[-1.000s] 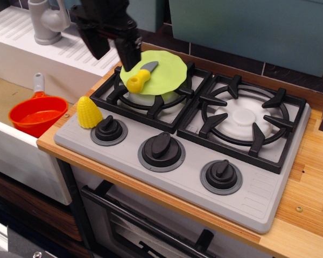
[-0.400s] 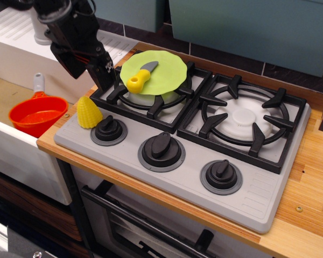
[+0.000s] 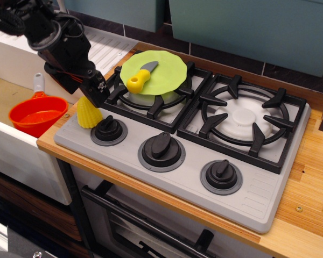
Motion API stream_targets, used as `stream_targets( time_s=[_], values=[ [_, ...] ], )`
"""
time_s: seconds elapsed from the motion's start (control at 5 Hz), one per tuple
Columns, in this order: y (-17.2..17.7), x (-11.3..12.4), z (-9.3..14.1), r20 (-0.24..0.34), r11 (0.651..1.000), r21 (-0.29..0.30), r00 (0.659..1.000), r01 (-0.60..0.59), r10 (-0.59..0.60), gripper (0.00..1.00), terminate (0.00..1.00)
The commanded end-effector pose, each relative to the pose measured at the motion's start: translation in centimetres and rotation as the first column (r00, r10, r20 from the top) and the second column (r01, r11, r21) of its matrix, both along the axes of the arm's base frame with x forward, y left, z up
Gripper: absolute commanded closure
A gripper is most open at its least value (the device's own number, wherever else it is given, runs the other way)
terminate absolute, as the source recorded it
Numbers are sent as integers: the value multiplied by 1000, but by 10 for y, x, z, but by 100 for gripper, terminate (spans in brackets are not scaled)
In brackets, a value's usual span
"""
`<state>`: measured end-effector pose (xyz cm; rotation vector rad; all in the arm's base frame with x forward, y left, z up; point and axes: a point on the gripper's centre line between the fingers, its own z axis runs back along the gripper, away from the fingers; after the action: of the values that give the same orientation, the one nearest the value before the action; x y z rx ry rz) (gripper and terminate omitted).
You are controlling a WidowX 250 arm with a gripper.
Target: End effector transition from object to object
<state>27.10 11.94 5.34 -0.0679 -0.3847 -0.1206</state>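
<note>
My black gripper [image 3: 85, 90] hangs at the stove's left edge, just above the top of a yellow toy corn cob [image 3: 89, 115]. Its two dark fingers [image 3: 97, 92] stand apart and nothing is between them. The corn stands upright on the grey stove top [image 3: 247, 193], next to the left knob [image 3: 109, 129]. A toy knife with a yellow handle [image 3: 138, 79] lies on a green plate [image 3: 164, 72] over the back left burner, to the right of the gripper.
An orange pot [image 3: 36, 115] sits in the sink to the left of the stove. The right burner grate [image 3: 242, 121] is bare. Two more knobs [image 3: 161, 150] line the front. A wooden counter [image 3: 312, 177] lies to the right.
The gripper has moved left and down, from beside the green plate to just above the corn. The knife, plate and corn have not moved.
</note>
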Motion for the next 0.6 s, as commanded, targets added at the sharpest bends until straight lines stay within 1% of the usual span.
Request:
stream_targets(
  time_s=[0.0, 0.2, 0.4],
  values=[
    [0, 4, -10, 42, 1000, 11, 999, -17, 17, 0, 0],
    [-1, 5, -20, 47, 1000, 1, 999, -24, 24, 0, 0],
    [-1, 8, -25, 22, 1000, 7, 999, -30, 30, 0, 0]
  ],
)
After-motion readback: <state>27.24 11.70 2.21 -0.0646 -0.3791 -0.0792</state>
